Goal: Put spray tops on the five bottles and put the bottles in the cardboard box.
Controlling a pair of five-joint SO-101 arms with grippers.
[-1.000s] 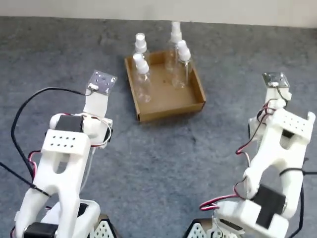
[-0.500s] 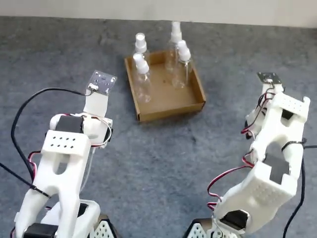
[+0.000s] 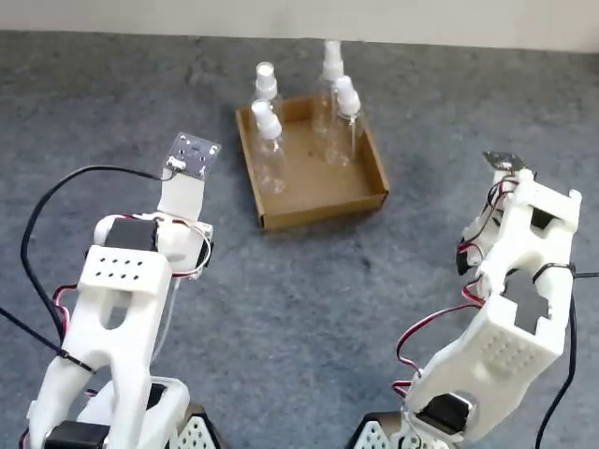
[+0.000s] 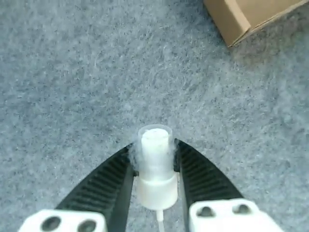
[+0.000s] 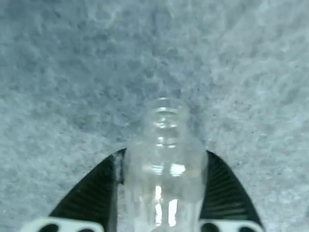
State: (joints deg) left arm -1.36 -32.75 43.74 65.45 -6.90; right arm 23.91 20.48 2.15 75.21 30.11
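Left gripper (image 4: 154, 147): clamped on a white spray top (image 4: 155, 166), one black finger on each side of it, the cap end pointing away from the wrist and a thin tube showing at the base. It is held above the grey, felt-like table (image 3: 309, 309), with a corner of the cardboard box (image 4: 251, 14) near, ahead and to one side. Right gripper (image 5: 164, 154): closing on a clear bottle (image 5: 164, 179) with an open, threaded neck and no top fitted, its fingers at the shoulders of the bottle, over bare table. In the high view the left arm (image 3: 131, 271) stands at the near left and the right arm (image 3: 515, 281) at the near right, well apart, with the cardboard box (image 3: 323, 210) on the far middle of the table between their lines. Four clear bottles with white spray tops stand upright at the box. Two of them (image 3: 270, 145) (image 3: 344, 122) are plainly inside it. The other two (image 3: 266, 89) (image 3: 331, 70) stand at its far wall, and whether they are within or just behind it cannot be told.
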